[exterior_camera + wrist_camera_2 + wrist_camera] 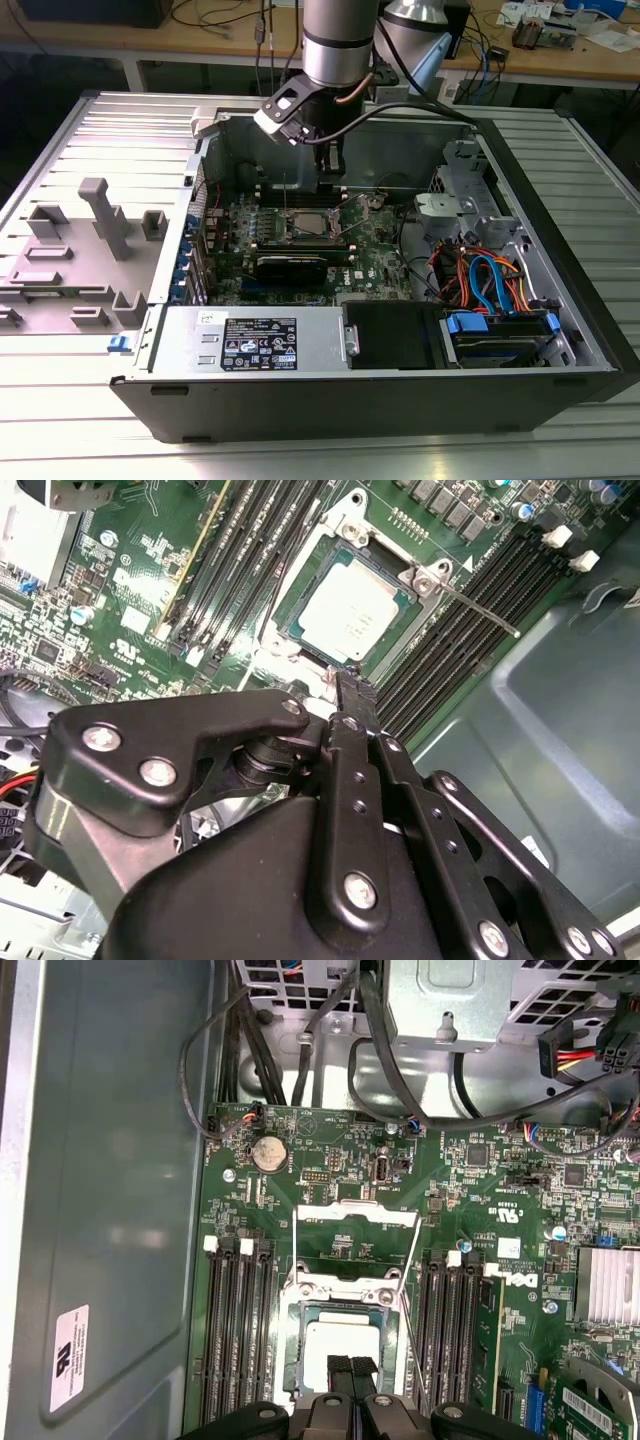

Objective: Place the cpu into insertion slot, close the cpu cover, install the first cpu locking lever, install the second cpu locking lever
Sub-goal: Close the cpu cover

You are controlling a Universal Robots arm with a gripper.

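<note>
Clearance over the socket, case open at the top.
I see free air straight down onto the cpu (pixel 340 1345). Low memory slots (pixel 235 1340) flank it on both sides. The cpu cover (pixel 355 1215) stands open at one socket edge, a thin locking lever (pixel 470 605) slants out over the slots, the case wall (pixel 540 710) rises beyond, and the expansion card (pixel 290 265) stands near.

cpu (pixel 347 615) in insertion slot (pixel 305 580), between 2 banks of memory slots (pixel 230 570)
</note>
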